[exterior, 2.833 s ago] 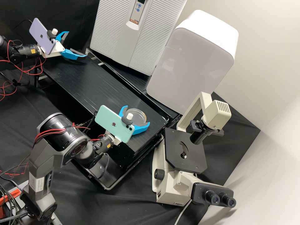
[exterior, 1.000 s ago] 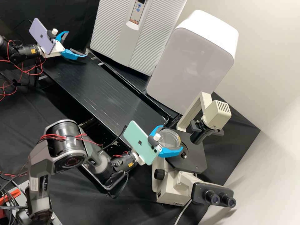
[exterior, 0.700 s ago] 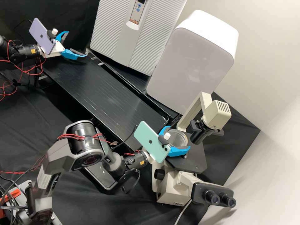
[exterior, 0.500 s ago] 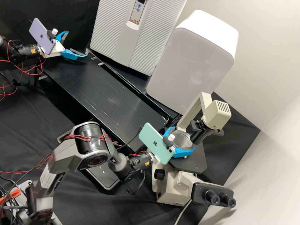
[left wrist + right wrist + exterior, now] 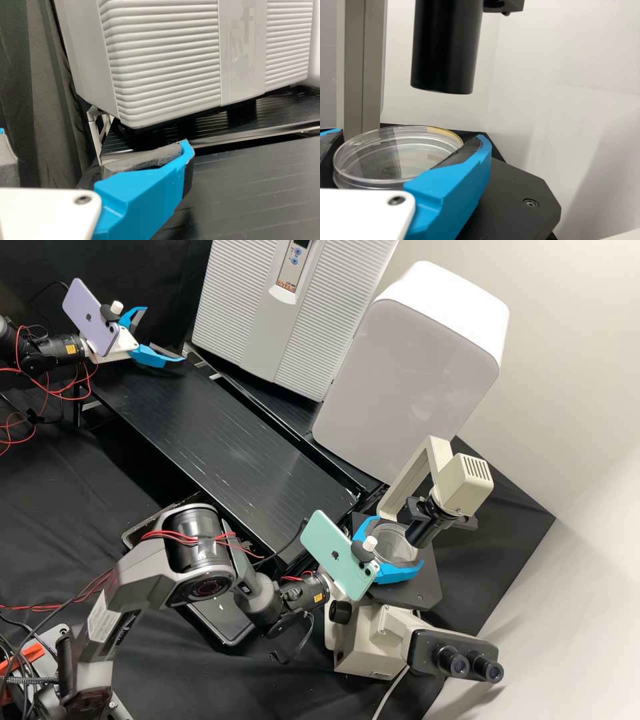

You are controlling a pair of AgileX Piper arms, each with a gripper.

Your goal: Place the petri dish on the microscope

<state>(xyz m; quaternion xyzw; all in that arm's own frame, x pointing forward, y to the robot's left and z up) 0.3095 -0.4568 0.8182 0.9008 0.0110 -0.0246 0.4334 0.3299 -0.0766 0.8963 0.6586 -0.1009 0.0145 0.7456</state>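
At ten o'clock in the high view, a lilac phone (image 5: 87, 315) is mounted beside the left pincer (image 5: 165, 334), its blue fingers spread and grasping nothing. The black bench (image 5: 200, 417) slopes from ten o'clock towards the centre; a ribbed grey cabinet (image 5: 290, 327) stands near twelve. Just below centre, towards six, is a mint-green phone (image 5: 329, 550). Between four and five, the right pincer (image 5: 400, 541) grasps the petri dish (image 5: 395, 157) by opposite sides. The dish, roughly level, is over the stage (image 5: 512, 192) of the inverted microscope (image 5: 367, 643); whether it touches the stage cannot be told. The condenser tube (image 5: 446, 50) overhangs the stage. A white cabinet (image 5: 413, 367) occupies one o'clock.

Probable faults, as judged: uneven release could drag the dish off centre, since both pads flank its wall; release above the stage would let it drop. A lift before the fingers clear the rim could tip the dish, and too far an advance or rise could strike the condenser tube.

Markings: both phones bear a maker's logo; yellow labels (image 5: 71, 349) mark both wrists; an orange strip (image 5: 287, 286) lies below the grey cabinet's control panel (image 5: 295, 259); a small plate (image 5: 380, 675) marks the microscope base.
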